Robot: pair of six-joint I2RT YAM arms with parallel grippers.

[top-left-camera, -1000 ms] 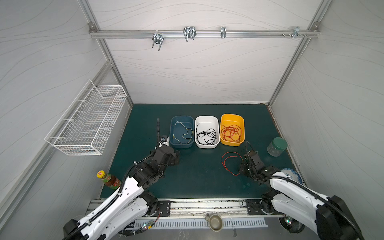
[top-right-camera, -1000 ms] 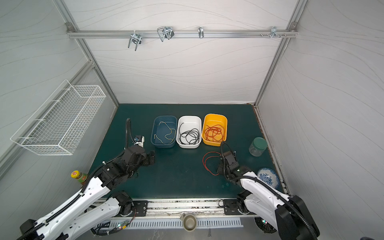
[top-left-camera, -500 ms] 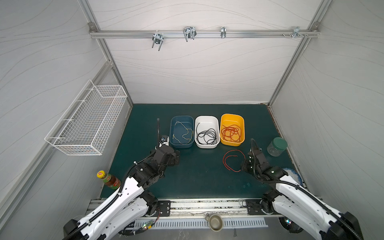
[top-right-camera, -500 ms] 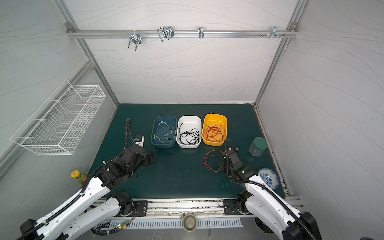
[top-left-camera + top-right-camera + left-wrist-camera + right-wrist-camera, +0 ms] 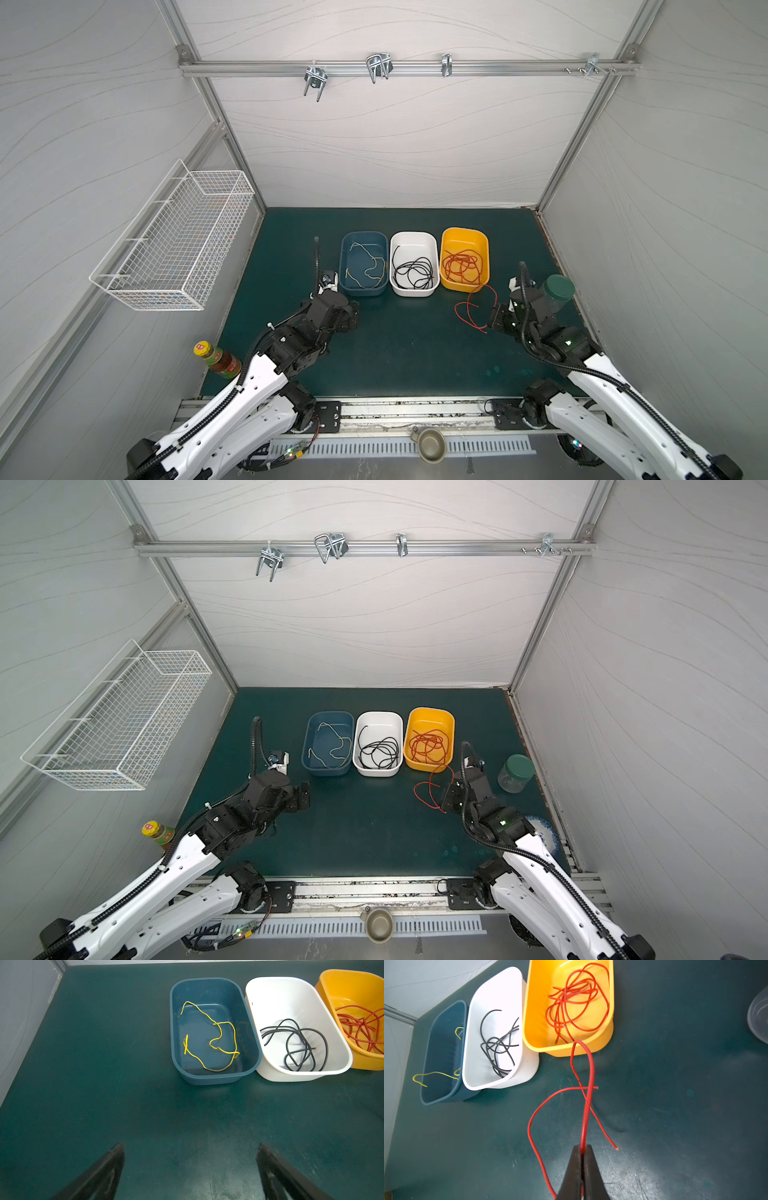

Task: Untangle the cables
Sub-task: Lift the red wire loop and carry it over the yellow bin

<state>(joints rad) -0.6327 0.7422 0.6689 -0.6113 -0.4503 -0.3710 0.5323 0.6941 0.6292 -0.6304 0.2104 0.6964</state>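
My right gripper (image 5: pixel 582 1147) (image 5: pixel 492 320) (image 5: pixel 444 800) is shut on a red cable (image 5: pixel 588 1084) (image 5: pixel 473 307) (image 5: pixel 432 789). The cable arches up to the front rim of the yellow bin (image 5: pixel 463 229), and its loose ends lie on the green mat. More red cables (image 5: pixel 461 264) lie tangled inside that bin. Black cables (image 5: pixel 413 270) sit in the white bin (image 5: pixel 413 233), and a yellow cable (image 5: pixel 215 1070) (image 5: pixel 376 261) in the blue bin (image 5: pixel 363 233). My left gripper (image 5: pixel 190 1147) (image 5: pixel 353 316) (image 5: pixel 305 796) is open over bare mat in front of the blue bin.
A clear jar with a green lid (image 5: pixel 557 291) stands just right of my right wrist. A sauce bottle (image 5: pixel 216 359) stands at the mat's left front edge. There is a patterned plate (image 5: pixel 540 833) at the right front, and a wire basket (image 5: pixel 174 245) hangs on the left wall.
My right gripper has lifted and drawn slightly right with the red cable, whose loop now reaches the yellow bin's front rim. The left arm has not moved.
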